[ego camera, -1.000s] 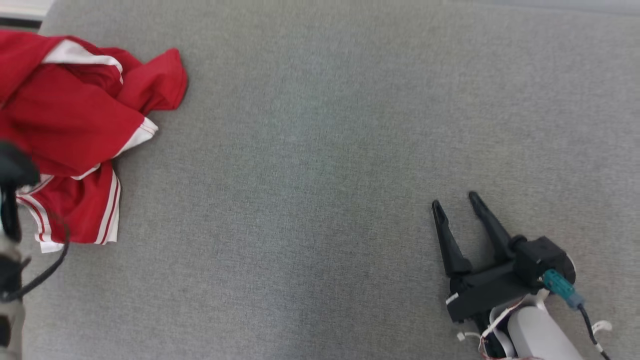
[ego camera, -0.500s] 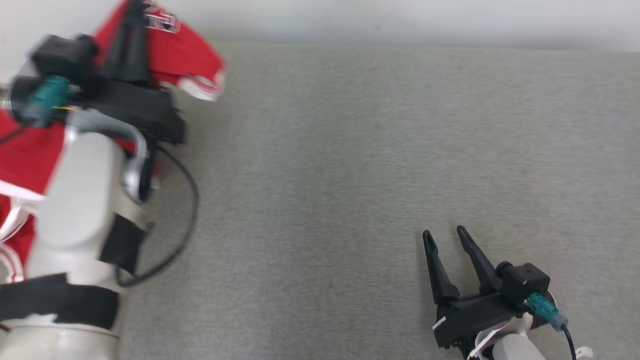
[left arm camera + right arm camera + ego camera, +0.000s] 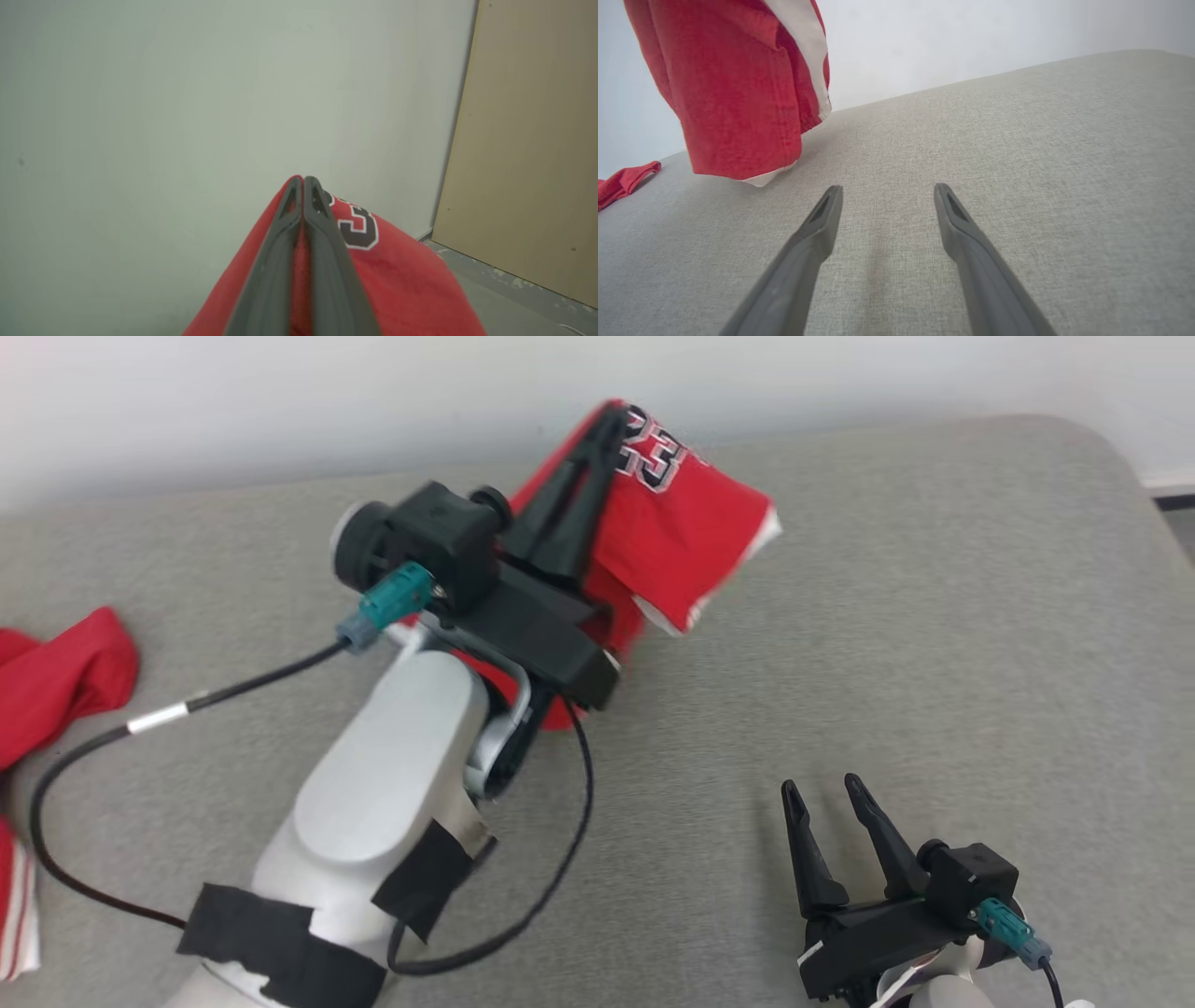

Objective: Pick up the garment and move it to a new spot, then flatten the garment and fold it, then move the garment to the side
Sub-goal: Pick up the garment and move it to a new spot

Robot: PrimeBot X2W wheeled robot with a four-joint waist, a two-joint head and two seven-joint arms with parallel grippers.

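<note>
Left pincer (image 3: 613,418) is clamped tight on the red white-trimmed jersey garment (image 3: 695,527), so it hangs long-ways down over the grey fabric counter (image 3: 934,616), ahead-left of the wide-open, empty right pincer (image 3: 822,787).

Red white-trimmed garment (image 3: 691,537), apparently numbered 23, hangs bunched in the air

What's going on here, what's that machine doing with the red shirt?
The robot's left gripper is shut on a red jersey, holding it up so it hangs over the grey padded surface. Its right gripper sits open and empty, low over that surface. More red cloth lies at the left.
</note>
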